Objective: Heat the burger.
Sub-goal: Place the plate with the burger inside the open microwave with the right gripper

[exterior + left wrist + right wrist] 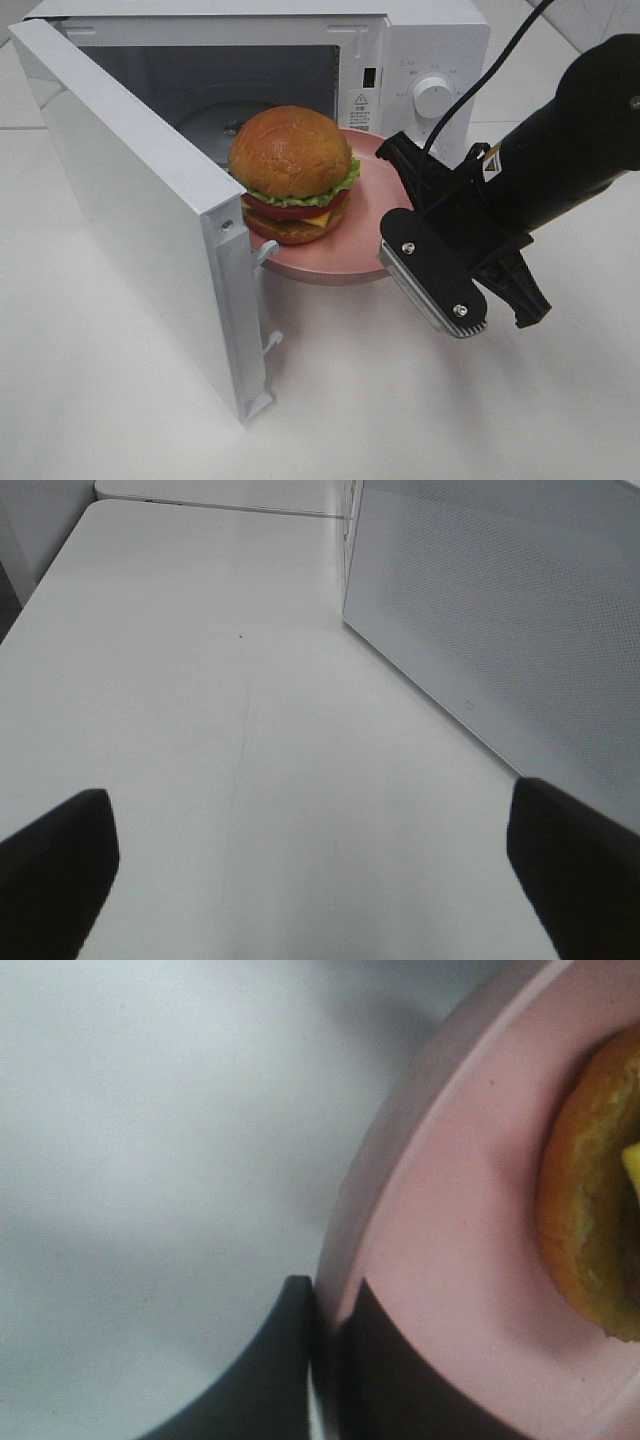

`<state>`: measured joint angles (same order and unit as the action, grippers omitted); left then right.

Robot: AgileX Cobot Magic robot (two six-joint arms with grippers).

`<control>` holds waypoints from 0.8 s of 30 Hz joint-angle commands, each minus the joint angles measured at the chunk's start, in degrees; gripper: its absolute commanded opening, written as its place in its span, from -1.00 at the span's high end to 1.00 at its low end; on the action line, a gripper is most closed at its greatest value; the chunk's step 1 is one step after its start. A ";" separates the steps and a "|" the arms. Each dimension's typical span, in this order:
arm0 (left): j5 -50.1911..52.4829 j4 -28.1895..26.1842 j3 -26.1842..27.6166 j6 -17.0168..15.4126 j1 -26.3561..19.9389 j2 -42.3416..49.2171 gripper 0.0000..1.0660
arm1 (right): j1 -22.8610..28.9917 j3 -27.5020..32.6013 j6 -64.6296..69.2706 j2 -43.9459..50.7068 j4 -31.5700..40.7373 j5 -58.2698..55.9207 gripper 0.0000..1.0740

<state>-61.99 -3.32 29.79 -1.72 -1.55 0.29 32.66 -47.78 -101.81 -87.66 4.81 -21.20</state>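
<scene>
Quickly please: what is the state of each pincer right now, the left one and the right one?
The left pincer is open, holding nothing.
The right pincer is closed on the rim of the pink plate that carries the burger.

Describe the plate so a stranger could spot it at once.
Find the white microwave with its door swung open. In its opening is a flat round plate, its rim pinched by the right pincer. It is the only pink thing there, and the burger sits on it.

Bright even light, soft shadows, sharp overhead view, right wrist close-up blurred
</scene>
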 commanded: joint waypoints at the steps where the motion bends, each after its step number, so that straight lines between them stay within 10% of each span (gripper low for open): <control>1: 0.86 -0.34 -0.17 0.11 0.06 1.32 -0.84 | 0.40 -2.92 0.40 -0.46 1.38 2.01 1.00; 24: 0.86 -0.29 -0.17 0.11 0.06 1.32 -0.84 | 2.52 -12.43 -1.38 -8.59 4.64 -0.17 1.00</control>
<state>-61.99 -3.32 29.79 -1.72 -1.55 0.29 34.89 -57.98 -102.67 -95.68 8.59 -23.66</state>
